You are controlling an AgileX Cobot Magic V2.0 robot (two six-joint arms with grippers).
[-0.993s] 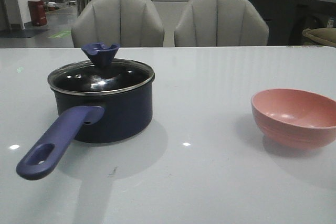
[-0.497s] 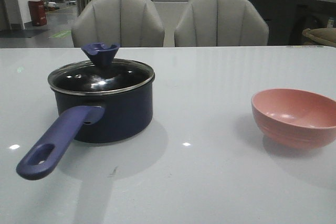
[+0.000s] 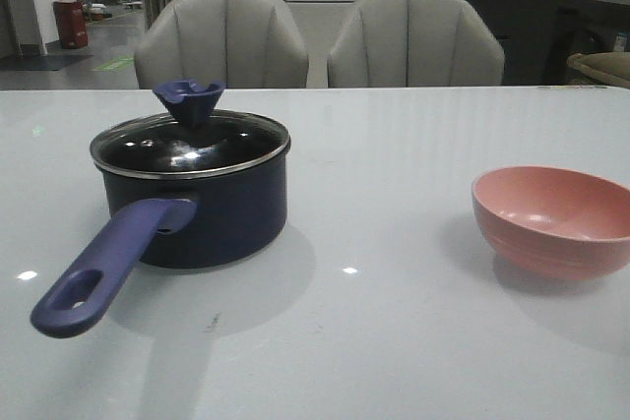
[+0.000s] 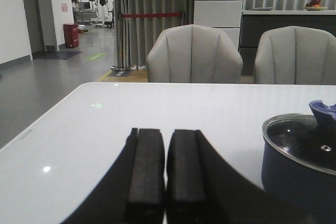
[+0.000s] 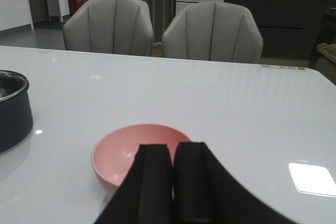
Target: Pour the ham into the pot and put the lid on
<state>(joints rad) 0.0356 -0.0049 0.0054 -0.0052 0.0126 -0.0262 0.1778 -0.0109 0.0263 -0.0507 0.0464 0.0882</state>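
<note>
My left pincer is closed and holds nothing; the pot with the lid on stands well in from the tabletop's left edge, beside it. My right pincer is closed too, empty, near the pink bowl.

Three low, table-level camera views, all facing the two chairs.
The front view looks across the table; the left wrist view sits close beside the pot, the right wrist view just behind the pink bowl; each shares these with the front view.
</note>
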